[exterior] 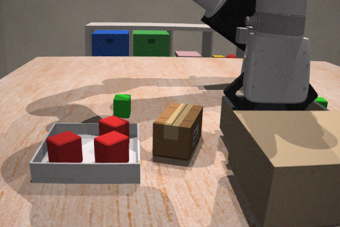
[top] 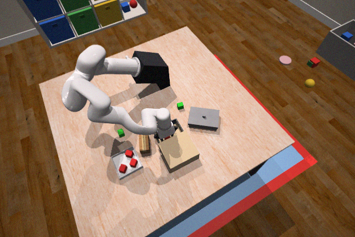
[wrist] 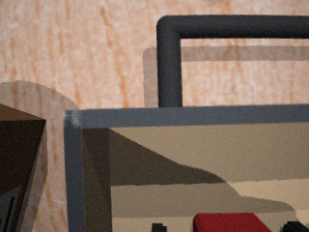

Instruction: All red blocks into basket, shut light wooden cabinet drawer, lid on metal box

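My gripper [top: 165, 136] [wrist: 227, 227] is open and reaches down into the pulled-out drawer [top: 179, 126] [wrist: 193, 116] of the light wooden cabinet [top: 180, 148] [exterior: 288, 142]. Its fingertips stand on either side of a red block [wrist: 232, 221] on the drawer floor. In the exterior view the fingers are hidden behind the cabinet. The grey basket [top: 117, 168] [exterior: 82, 175] holds three red blocks [top: 128, 153] [top: 133, 162] [top: 122, 167] [exterior: 64, 146] [exterior: 111, 146] [exterior: 113, 125]. The grey metal box [top: 204, 117] stands to the right, with a knobbed lid on top.
A cardboard box [top: 145, 144] [exterior: 177, 131] lies between basket and cabinet. Two green blocks [top: 179, 105] [top: 121, 132] [exterior: 121, 105] [exterior: 321, 101] sit on the table. The drawer's dark handle [wrist: 169, 63] juts out. The black robot base [top: 151, 69] stands at the back.
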Controlling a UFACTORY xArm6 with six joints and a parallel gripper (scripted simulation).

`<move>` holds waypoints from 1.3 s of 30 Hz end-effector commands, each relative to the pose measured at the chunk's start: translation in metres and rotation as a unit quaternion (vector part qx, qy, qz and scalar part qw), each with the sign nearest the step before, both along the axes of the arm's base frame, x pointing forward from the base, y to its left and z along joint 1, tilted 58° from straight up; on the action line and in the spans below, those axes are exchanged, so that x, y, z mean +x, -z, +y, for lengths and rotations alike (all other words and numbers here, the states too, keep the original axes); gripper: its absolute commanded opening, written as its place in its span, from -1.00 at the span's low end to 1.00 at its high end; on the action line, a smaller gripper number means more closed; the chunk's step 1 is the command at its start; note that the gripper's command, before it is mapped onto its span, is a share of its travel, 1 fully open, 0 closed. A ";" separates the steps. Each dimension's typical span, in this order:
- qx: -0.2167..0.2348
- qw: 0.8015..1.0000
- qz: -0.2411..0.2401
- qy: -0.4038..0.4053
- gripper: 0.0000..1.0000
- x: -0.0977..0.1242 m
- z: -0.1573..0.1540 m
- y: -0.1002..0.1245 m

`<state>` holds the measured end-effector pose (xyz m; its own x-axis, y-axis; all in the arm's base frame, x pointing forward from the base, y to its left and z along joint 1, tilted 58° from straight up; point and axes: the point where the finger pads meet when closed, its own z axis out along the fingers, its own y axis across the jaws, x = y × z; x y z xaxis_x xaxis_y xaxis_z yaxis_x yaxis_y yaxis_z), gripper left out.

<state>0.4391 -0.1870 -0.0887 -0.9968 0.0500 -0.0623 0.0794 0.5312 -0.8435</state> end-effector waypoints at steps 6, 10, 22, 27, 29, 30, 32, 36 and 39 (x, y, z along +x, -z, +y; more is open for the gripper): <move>0.000 1.000 -0.001 -0.001 -1.00 0.001 0.001 0.000; 0.000 1.000 -0.001 -0.001 -1.00 0.001 0.001 0.000; 0.000 1.000 -0.001 -0.001 -1.00 0.001 0.001 0.000; 0.000 1.000 -0.001 -0.001 -1.00 0.001 0.001 0.000; 0.000 1.000 -0.001 -0.001 -1.00 0.001 0.001 0.000; 0.000 1.000 -0.001 -0.001 -1.00 0.001 0.001 0.000; 0.000 1.000 -0.001 -0.001 -1.00 0.001 0.001 0.000; 0.000 1.000 -0.001 -0.001 -1.00 0.001 0.001 0.000; 0.000 1.000 -0.001 -0.001 -1.00 0.001 0.001 0.000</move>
<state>0.4391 -0.1870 -0.0887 -0.9968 0.0499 -0.0625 0.0795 0.5313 -0.8434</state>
